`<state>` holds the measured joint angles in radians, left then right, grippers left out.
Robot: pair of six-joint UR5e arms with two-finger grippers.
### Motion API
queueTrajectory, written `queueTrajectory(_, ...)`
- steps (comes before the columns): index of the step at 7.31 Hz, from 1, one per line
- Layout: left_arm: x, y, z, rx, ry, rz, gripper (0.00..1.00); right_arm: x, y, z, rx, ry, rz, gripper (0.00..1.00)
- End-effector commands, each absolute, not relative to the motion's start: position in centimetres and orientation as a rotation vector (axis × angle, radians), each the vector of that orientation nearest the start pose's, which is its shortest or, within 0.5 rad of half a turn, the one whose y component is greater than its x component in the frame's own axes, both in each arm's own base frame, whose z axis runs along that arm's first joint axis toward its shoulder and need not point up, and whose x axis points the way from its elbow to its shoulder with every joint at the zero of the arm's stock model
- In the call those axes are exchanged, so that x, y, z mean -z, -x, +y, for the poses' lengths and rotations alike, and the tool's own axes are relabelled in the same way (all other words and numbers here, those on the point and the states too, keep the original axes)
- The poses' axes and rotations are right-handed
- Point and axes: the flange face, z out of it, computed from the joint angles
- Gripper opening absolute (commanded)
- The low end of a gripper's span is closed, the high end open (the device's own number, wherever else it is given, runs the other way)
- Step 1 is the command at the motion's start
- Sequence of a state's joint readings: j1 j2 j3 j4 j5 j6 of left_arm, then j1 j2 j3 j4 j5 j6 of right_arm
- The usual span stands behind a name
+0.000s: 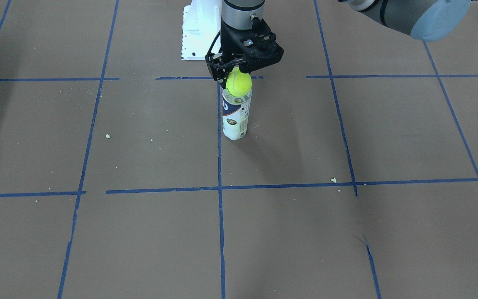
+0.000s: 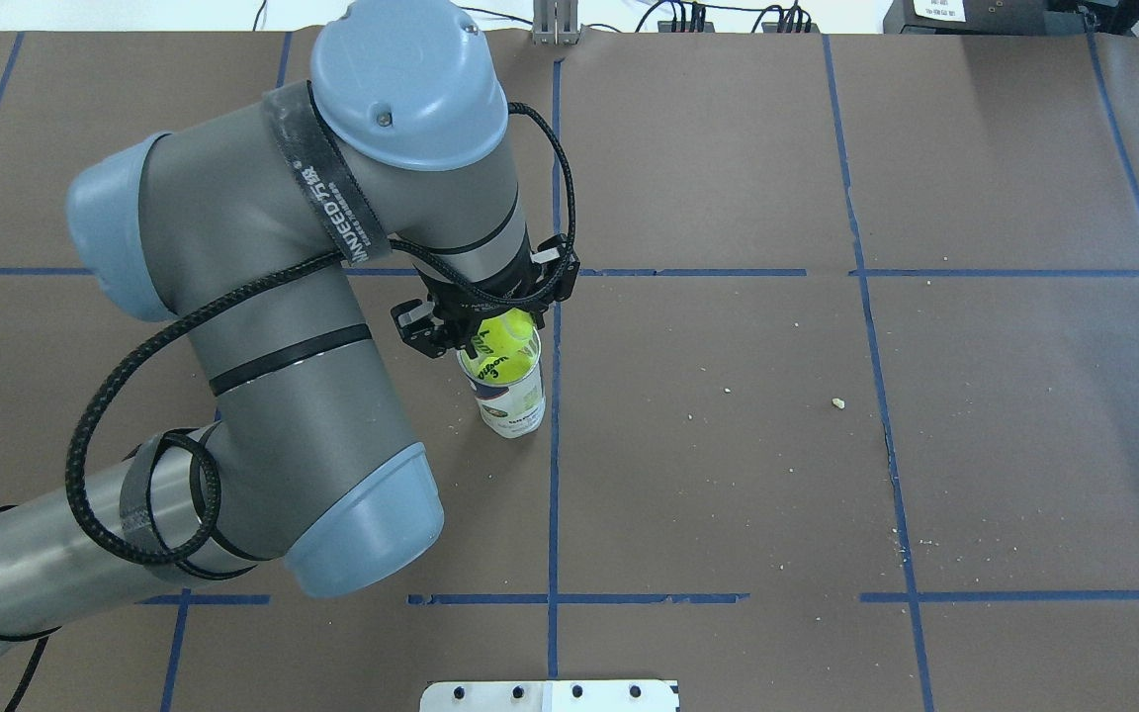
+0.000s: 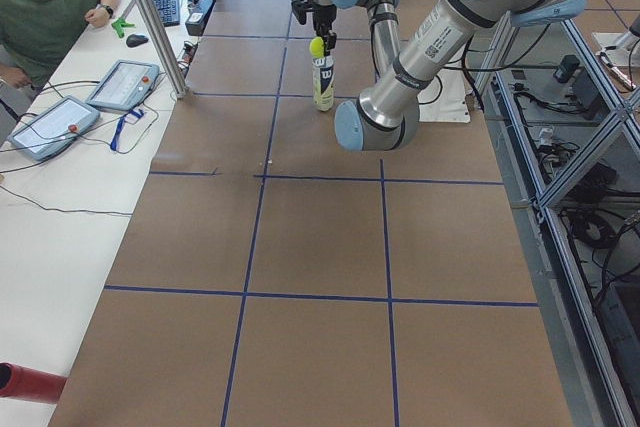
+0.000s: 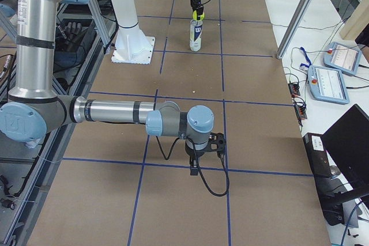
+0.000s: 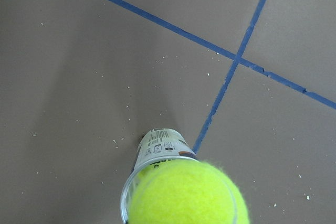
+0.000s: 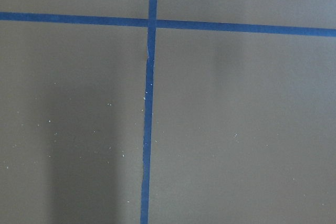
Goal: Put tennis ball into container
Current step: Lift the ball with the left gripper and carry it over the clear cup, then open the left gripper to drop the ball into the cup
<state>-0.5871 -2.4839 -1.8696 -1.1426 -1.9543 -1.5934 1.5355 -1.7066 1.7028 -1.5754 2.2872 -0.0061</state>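
The yellow-green tennis ball (image 1: 239, 82) is held at the open mouth of the upright clear container (image 1: 235, 118), its lower part level with the rim. My left gripper (image 1: 235, 74) reaches down from above and is shut on the tennis ball. From overhead the tennis ball (image 2: 498, 344) covers the top of the container (image 2: 515, 407). In the left wrist view the tennis ball (image 5: 184, 195) fills the bottom edge over the container (image 5: 157, 148). My right gripper (image 4: 203, 156) hangs low over the table far from the can, and it is open.
The white robot base (image 1: 199, 33) stands just behind the can. An operator (image 3: 45, 7) sits at a side table with tablets (image 3: 120, 82). Small crumbs (image 1: 333, 180) lie on the brown, blue-taped table.
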Motion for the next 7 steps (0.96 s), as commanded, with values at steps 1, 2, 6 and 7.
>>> queueTrajectory(1,-5.47,-45.3,-41.7,0.419,0.134,0.848,0.38,-66.08,-5.26,-43.55,0.036,0.019,-0.716,1.0)
queueTrajectory(2,-5.75,-45.26,-41.68,0.42,0.135,0.845,0.71,-66.14,-5.26,-43.55,0.036,0.019,-0.716,1.0)
queueTrajectory(6,-5.75,-45.21,-41.5,0.41,0.133,0.851,1.0,-66.14,-5.26,-43.55,0.036,0.019,-0.716,1.0)
queueTrajectory(7,-5.63,-44.93,-41.42,0.408,0.13,0.857,1.0,-66.09,-5.25,-43.61,0.036,0.019,-0.716,1.0)
